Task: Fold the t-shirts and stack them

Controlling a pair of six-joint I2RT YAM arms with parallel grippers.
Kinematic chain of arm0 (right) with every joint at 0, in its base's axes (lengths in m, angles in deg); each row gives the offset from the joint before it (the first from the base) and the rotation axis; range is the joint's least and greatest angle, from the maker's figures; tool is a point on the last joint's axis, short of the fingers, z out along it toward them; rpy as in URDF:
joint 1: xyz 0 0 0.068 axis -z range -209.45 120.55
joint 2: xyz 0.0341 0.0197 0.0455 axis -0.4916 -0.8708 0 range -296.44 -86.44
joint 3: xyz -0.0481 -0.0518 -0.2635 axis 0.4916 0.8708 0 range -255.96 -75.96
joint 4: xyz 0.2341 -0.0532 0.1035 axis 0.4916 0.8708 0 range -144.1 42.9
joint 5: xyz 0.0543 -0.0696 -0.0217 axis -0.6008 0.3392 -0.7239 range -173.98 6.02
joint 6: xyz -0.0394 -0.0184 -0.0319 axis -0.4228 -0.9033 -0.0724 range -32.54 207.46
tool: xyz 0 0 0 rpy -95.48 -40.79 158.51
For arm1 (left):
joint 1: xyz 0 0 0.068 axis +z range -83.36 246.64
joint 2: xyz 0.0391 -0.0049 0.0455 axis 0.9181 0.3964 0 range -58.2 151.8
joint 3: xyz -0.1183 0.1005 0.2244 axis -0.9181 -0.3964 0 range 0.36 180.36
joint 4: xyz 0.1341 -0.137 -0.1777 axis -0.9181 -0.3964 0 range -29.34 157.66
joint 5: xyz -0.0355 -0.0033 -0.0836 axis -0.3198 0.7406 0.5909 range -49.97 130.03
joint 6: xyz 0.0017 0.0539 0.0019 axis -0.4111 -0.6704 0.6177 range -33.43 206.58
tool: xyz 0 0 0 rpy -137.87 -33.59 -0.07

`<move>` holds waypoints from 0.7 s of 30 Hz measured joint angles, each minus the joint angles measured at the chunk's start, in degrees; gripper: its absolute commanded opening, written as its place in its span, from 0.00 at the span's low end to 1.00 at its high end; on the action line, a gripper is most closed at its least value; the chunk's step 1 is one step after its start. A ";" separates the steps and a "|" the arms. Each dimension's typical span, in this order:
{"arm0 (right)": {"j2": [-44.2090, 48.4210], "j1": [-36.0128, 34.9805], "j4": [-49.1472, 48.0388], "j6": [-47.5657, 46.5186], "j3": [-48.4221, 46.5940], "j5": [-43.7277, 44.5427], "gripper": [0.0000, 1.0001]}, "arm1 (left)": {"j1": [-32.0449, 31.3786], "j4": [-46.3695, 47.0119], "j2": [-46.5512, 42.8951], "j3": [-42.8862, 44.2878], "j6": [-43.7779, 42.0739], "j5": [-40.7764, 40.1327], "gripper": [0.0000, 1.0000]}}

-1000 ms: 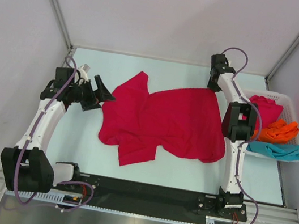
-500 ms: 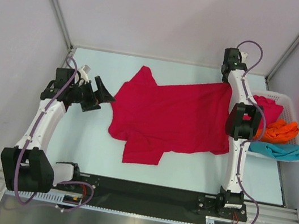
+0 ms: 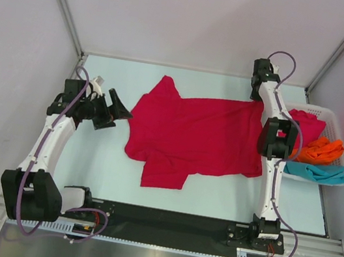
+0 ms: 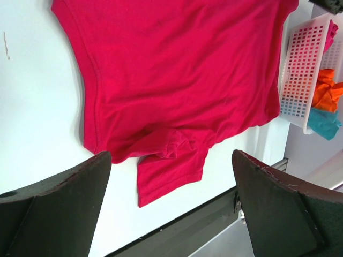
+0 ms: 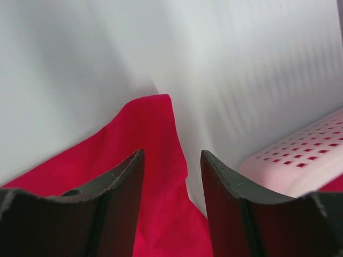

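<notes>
Over on the right edge of the table [image 3: 97, 162] we had the white slatted basket [image 3: 315, 111], with a red shirt [image 3: 310, 125], an orange shirt [image 3: 324, 151] and a teal shirt [image 3: 320, 172] bundled inside. From above, the right arm [image 3: 273, 165] stretched along the line between the basket and the spread crimson t-shirt [image 3: 197, 136], covering the basket's left side and part of the cloth's right hem. That crimson t-shirt lay mid-table, one sleeve pointing to the far side, a rumpled sleeve at the near edge. And the right gripper [image 5: 171, 155] was at the shirt's far right corner, jaws parted a modest way, nothing pinched; the corner showed in the gap, and we could not tell whether it touched. Across the cloth, the left gripper [image 3: 118, 107] hovered just beside the shirt's left edge, jaws spread wide, empty
</notes>
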 measured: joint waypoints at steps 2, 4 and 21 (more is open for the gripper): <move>0.87 -0.44 0.13 -0.24 0.00 0.04 0.51 | 0.00 -0.04 -0.44 -0.85 0.00 -0.02 0.99; 2.47 -1.05 0.17 -0.33 0.35 0.11 0.52 | 0.00 -0.20 -0.87 -1.66 0.02 -0.02 1.00; 39.12 -21.24 -6.71 9.51 52.13 -4.20 0.51 | -6.38 -0.24 -12.70 -17.68 3.28 -0.11 1.00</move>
